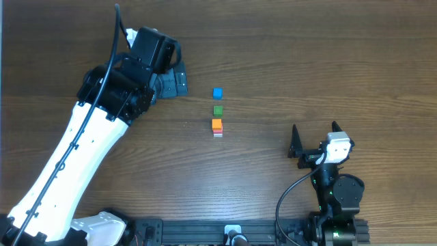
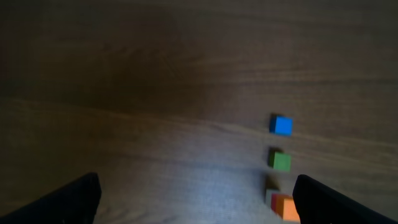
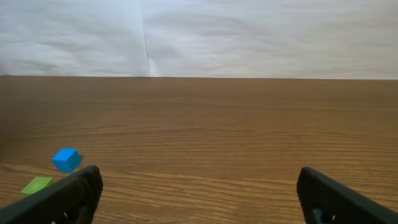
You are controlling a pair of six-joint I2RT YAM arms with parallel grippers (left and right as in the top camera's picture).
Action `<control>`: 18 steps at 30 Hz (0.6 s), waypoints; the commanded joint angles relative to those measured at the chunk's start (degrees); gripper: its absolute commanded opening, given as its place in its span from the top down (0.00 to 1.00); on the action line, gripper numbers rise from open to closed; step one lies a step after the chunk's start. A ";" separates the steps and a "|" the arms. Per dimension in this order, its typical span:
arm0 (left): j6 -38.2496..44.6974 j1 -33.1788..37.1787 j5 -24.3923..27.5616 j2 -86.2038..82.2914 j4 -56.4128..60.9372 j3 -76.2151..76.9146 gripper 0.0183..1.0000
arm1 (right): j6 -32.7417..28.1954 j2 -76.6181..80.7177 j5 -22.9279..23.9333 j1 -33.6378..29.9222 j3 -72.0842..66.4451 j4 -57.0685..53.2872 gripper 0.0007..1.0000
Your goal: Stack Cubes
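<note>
My left claw (image 1: 179, 82) hung released, its fingers (image 2: 62, 202) spread wide around nothing. The cubes lay just off to its right, in a row running back toward my bases: the blue cube (image 1: 217, 93) nearest the claw, the green cube (image 1: 218, 110) next, and the orange cube (image 1: 217, 124) last, already atop a lower block (image 1: 218, 134). My right claw (image 1: 315, 133), likewise spread, sat farther away, so the next pick looked to be the left's.

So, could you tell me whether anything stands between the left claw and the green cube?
Nothing visible does: only bare table lies between the open left claw and the green cube. The blue cube and the orange-topped stack flank it.
</note>
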 commanded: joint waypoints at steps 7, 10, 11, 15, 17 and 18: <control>4.57 0.26 -6.56 -11.58 5.20 0.72 0.00 | 0.11 -0.52 -0.46 0.35 -0.28 -0.20 0.01; 7.65 0.50 -7.43 -14.69 7.26 0.52 0.00 | 0.11 -0.52 -0.46 0.35 -0.28 -0.20 0.01; 8.31 0.85 -7.63 -15.76 7.80 0.37 0.00 | 0.11 -0.52 -0.46 0.35 -0.28 -0.20 0.01; 9.53 4.55 -7.50 -21.59 11.10 -3.06 0.00 | 0.11 -0.52 -0.46 0.35 -0.28 -0.20 0.01; 9.75 6.12 -7.10 -24.04 12.31 -5.22 0.00 | 0.09 -0.52 -0.46 0.35 -0.28 -0.20 0.01; 10.80 6.93 -6.36 -25.42 13.18 -6.51 0.00 | 0.11 -0.52 -0.46 0.35 -0.28 -0.20 0.01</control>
